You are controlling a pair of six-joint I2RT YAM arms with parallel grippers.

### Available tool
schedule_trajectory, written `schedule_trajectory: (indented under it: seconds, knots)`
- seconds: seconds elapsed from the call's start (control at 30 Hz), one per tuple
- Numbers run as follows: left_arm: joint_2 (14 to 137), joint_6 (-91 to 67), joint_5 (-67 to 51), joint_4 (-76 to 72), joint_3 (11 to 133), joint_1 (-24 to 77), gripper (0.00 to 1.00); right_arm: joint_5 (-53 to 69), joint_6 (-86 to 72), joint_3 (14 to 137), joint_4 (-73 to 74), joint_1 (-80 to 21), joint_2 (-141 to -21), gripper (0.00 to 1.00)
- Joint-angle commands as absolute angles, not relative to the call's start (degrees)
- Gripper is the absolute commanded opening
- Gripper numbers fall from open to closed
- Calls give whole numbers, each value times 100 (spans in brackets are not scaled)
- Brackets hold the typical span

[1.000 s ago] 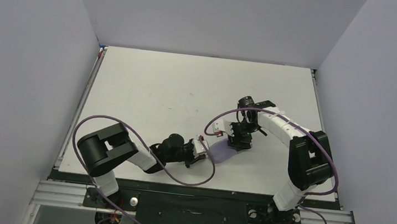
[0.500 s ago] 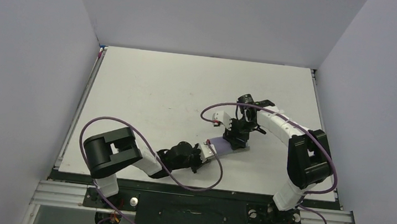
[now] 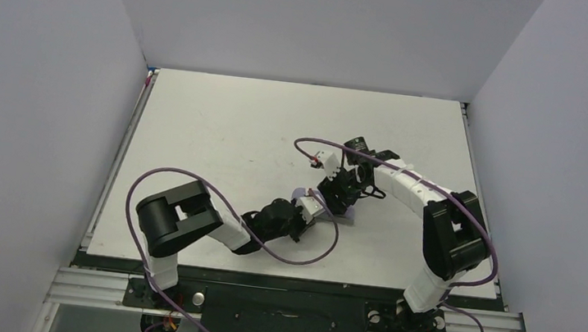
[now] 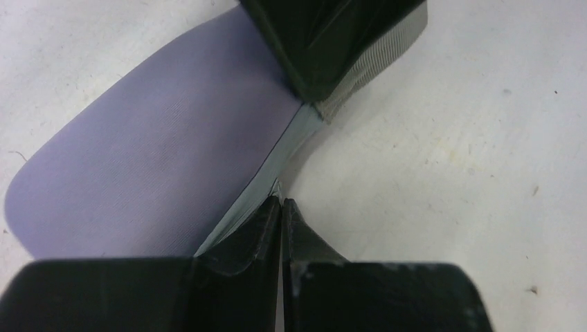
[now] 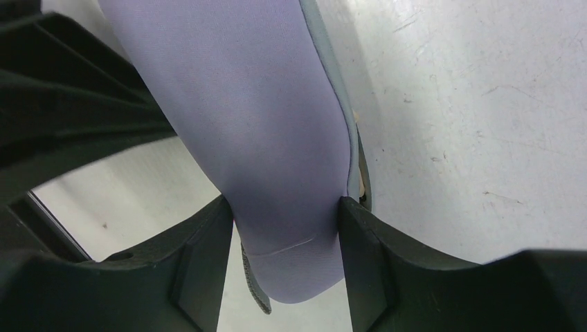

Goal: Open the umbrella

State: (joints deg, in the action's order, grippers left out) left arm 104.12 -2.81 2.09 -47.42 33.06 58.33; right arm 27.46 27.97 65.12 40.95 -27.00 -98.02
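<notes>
The grey-lavender sleeve (image 3: 299,193) lies low over the table between my two grippers. My left gripper (image 3: 308,208) is shut on the sleeve's thin grey edge strip (image 4: 277,166); its jaws meet with the strip pinched at their tips (image 4: 282,202). My right gripper (image 3: 338,197) is about half open across the sleeve's body (image 5: 256,124), one finger (image 5: 208,263) on each side, near its rounded end. The right gripper's fingers (image 4: 325,41) show at the top of the left wrist view. The peach-beige canopy, shaft and handle are hidden; only a beige sliver (image 5: 358,181) shows at the sleeve's edge.
The white table (image 3: 237,127) is walled by grey panels on three sides. Purple cables (image 3: 190,184) loop beside each arm. The two arms meet close together at the table's near middle.
Both grippers have moved a little way over the table with the sleeve. The left arm has reached further forward, and less of the sleeve shows from above.
</notes>
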Motion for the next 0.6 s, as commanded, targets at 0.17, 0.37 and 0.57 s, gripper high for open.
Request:
schedule_trajectory:
  seconds: [0.17, 0.37, 0.57]
  knots:
    - [10883, -292, 4, -4538, 3879, 5853, 0, 2741, 1016, 6447, 3171, -2922, -10284, 0]
    - [10881, -257, -79, -4401, 3815, 5758, 0, 2734, 436, 6482, 2931, -2892, -10326, 0]
    - [10364, -579, -715, -4082, 3600, 5187, 11, 2707, 346, 6394, 2828, -2776, -10148, 3]
